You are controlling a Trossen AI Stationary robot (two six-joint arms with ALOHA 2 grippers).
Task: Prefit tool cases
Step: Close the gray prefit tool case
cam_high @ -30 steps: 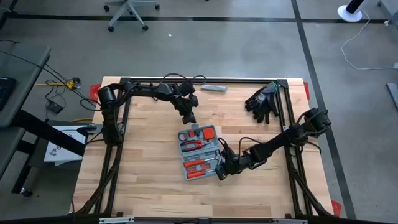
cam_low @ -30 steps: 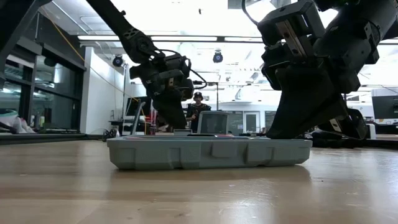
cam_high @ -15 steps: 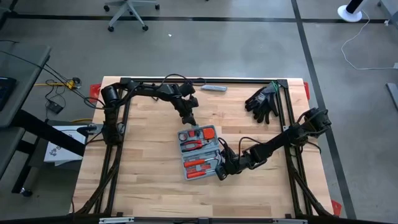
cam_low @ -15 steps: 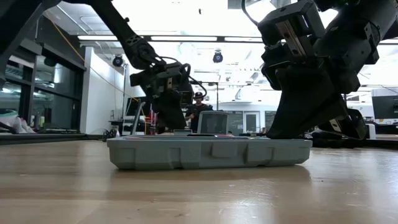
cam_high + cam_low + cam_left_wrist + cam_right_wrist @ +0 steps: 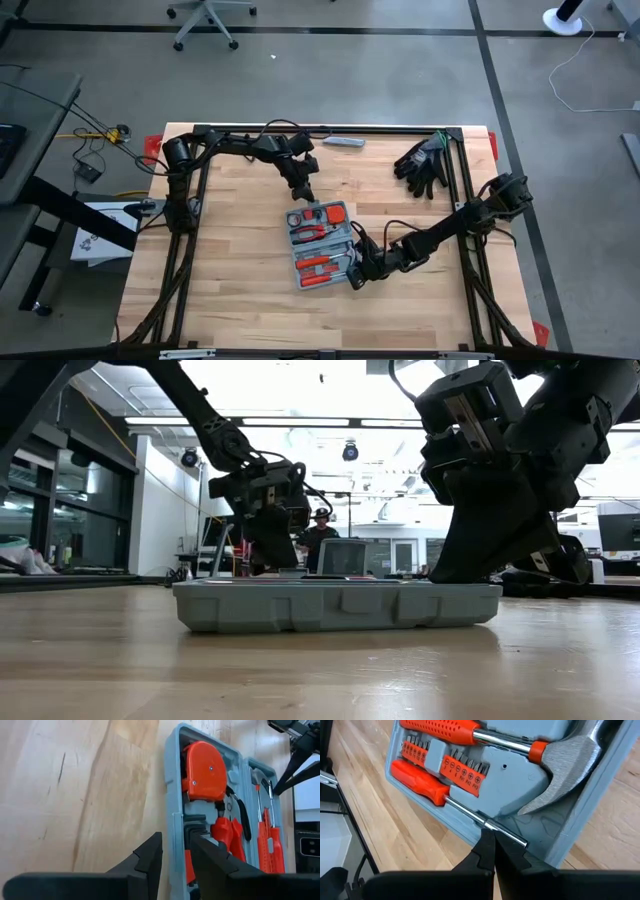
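Note:
The grey-blue tool case (image 5: 320,245) lies open and flat on the wooden table, its orange-handled tools in the recesses; the low view shows its side wall (image 5: 335,605). My left gripper (image 5: 175,857) hangs over the case's far end, slightly open, one finger on each side of the rim (image 5: 173,817) and above it. It also shows in the high view (image 5: 305,192) and low view (image 5: 268,550). My right gripper (image 5: 490,837) is shut, reaching down into the case's near half from its right side (image 5: 352,272). My right gripper is shut, and its tips meet on the bare metal shaft (image 5: 492,826) of the lower orange-handled screwdriver, close to the case's side wall. The fingers come slanting down from the table's right side, across the shaft. The screwdriver lies in its recess in the case.
Black gloves (image 5: 422,165) lie at the far right and a slim grey bar (image 5: 344,142) at the far edge. Dark frame rails (image 5: 195,250) run along the table's sides. A person (image 5: 318,538) stands in the room beyond. Bare wood lies left of and nearer than the case.
My left gripper has sunk a little above the case's far end and tipped slightly. The case and my right gripper have stayed where they were.

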